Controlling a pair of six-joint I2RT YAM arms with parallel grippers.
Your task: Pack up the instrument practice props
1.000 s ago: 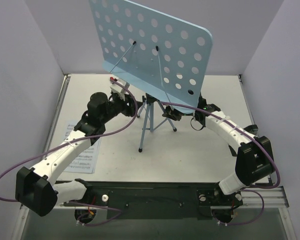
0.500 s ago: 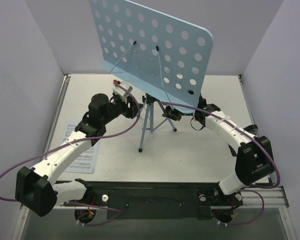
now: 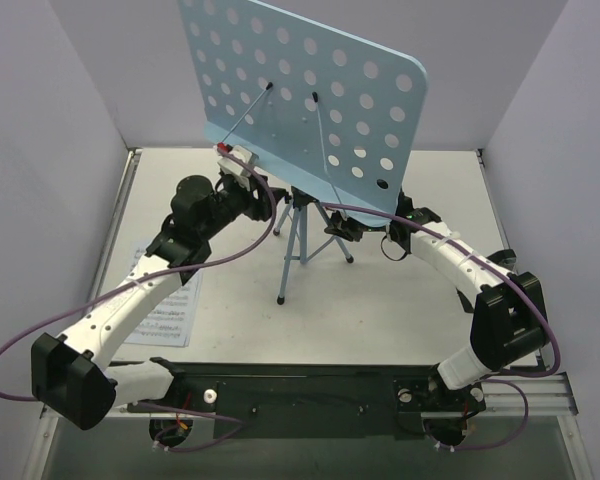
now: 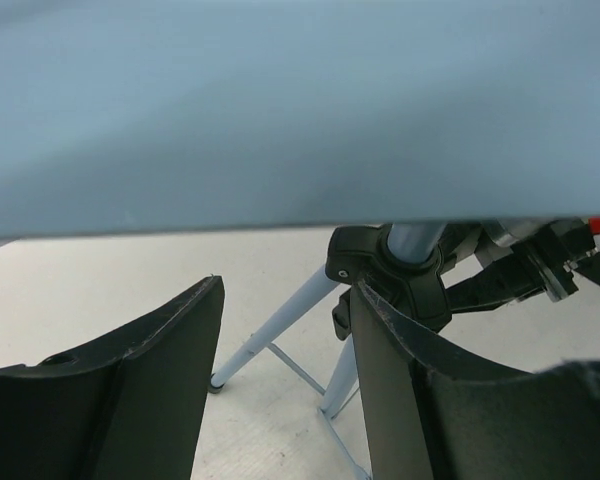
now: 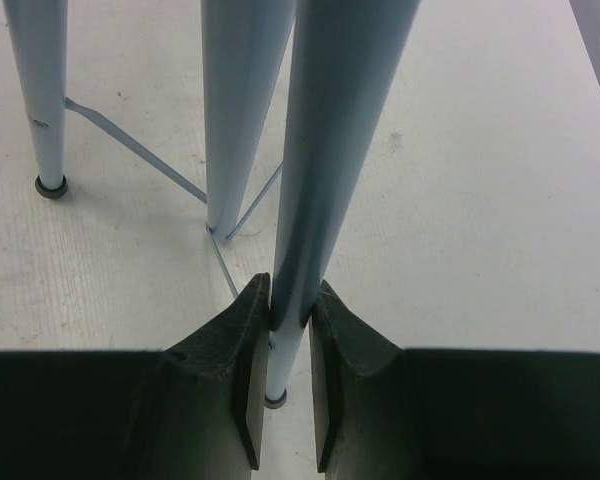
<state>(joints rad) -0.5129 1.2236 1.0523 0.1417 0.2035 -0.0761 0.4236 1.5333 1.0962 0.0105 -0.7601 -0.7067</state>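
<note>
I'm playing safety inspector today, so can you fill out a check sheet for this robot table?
Surface: white table, no spills or marks seen.
Job's things: blue music stand upright on its tripod legs in the middle of the table. sheet music lies flat at the left edge, partly under the left arm.
Clutter: a black item at the right edge of the table, by the right arm.
Grippers: left gripper has its jaws open and empty just below the stand's tray. right gripper has its jaws shut on one leg of the stand.
Cables: purple cables loop loosely along both arms, not snagged on the stand.
Surroundings: plain pale walls on three sides.
</note>
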